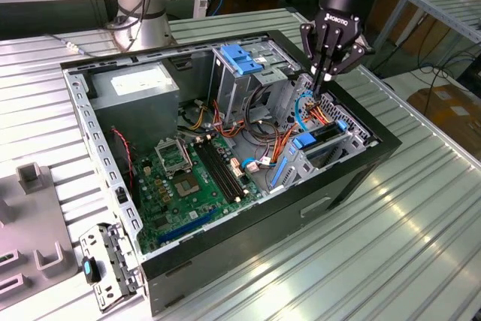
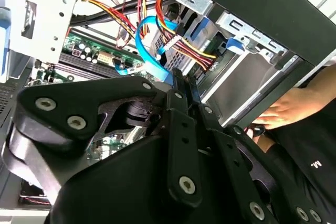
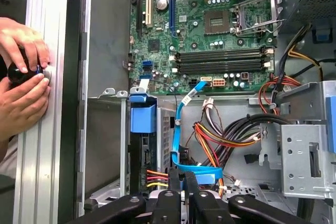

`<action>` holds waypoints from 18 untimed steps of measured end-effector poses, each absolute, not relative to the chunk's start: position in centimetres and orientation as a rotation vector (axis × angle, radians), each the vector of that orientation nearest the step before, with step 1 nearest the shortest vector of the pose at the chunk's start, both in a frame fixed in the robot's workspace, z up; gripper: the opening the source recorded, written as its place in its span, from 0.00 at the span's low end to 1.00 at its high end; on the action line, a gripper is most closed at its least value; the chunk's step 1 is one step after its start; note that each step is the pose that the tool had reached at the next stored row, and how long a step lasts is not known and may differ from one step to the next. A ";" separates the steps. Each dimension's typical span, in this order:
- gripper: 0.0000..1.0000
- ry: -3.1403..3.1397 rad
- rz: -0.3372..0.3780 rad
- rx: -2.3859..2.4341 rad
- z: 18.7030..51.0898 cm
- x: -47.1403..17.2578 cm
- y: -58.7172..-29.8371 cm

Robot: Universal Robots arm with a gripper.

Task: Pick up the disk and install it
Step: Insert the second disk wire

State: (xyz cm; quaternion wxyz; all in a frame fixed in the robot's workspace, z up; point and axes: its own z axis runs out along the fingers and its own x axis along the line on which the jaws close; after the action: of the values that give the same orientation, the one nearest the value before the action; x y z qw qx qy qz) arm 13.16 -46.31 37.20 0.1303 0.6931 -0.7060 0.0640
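Ribbed metal bench (image 1: 421,208) under one open computer case (image 1: 353,178), pincer (image 1: 325,79) pressed together over the cables (image 1: 319,114), disk (image 1: 325,134) seated in its bay, mostly hidden, two hands (image 3: 21,77) cut off beside the case.

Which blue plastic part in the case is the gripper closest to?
The gripper hangs just above the curved blue data cable at the drive bay, not the tall cage's blue handle.
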 end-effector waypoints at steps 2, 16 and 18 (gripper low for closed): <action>0.16 -2.049 0.192 2.011 37.1 13.2 -46.3; 0.16 -2.040 0.213 1.999 36.7 13.2 -46.3; 0.16 -2.043 0.207 2.003 36.7 13.2 -46.6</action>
State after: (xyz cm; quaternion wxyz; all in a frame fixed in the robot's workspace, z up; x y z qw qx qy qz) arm 13.16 -46.56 36.73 0.1359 0.6917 -0.7056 0.0716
